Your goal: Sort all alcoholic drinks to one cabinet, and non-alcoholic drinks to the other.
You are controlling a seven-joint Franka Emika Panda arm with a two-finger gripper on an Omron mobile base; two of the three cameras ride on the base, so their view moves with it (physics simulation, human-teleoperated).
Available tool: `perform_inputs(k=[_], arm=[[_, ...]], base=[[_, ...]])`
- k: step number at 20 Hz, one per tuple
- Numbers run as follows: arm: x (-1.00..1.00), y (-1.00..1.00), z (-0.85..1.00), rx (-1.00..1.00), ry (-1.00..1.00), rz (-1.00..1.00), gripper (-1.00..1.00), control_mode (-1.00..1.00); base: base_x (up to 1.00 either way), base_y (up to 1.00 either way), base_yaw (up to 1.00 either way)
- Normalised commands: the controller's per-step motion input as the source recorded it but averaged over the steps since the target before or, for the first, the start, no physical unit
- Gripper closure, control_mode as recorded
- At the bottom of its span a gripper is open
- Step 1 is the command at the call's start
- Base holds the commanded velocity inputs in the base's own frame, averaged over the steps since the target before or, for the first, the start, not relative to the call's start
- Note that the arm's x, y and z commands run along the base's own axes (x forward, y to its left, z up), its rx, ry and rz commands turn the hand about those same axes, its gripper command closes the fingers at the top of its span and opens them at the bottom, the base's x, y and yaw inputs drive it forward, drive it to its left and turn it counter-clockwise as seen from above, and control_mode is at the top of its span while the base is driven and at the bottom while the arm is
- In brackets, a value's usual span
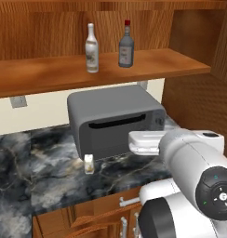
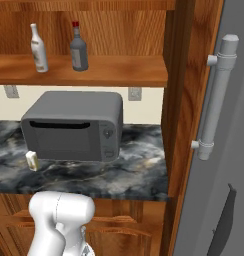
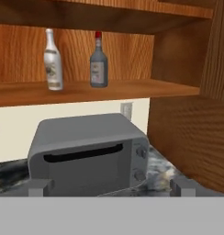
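Small carton, lower left on the tabletop, is probably being handled light, squashy; sides being favoured; gripper is being held wide open, empty.

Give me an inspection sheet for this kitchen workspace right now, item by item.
Surface: dark marbled counter, bare patches around the appliance.
Job's things: slim white bottle and dark grey bottle with red cap upright, apart, on the reddish-brown shelf board; small cream carton upright on the counter by the appliance's front left corner.
Clutter: grey toaster oven under the shelf.
Grippers: gripper open, holding nothing, facing the toaster oven.
Cables: nothing seen; wall outlets behind the oven.
Surroundings: wooden side panel, grey door with a long handle, base cabinet fronts below.
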Motion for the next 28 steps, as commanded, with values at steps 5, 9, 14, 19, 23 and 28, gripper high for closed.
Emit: perform_inputs(k=[5,9,14,19,23,28], arm=[[0.00,0.20,-0.40,0.00,0.05,0.00,-1.00,-1.00],[0.00,0.24,-0.31,0.00,0.11,0.00,-1.00,-1.00],[0.00,0.18,-0.24,0.00,0.06,0.00,-1.00,-1.00],[0.00,0.08,-0.28,0.01,0.01,0.00,-1.00,-1.00],[0.00,0.05,-0.34,0.04,0.00,0.00,-1.00,-1.00],[0.00,0.04,-0.32,0.04,0.00,0.00,-1.00,-1.00]], base=[[0.00,0.00,0.00],[0.00,0.00,0.00],[0.00,0.00,0.00],[0.00,0.00,0.00],[0.00,0.00,0.00],[0.00,0.00,0.00]])
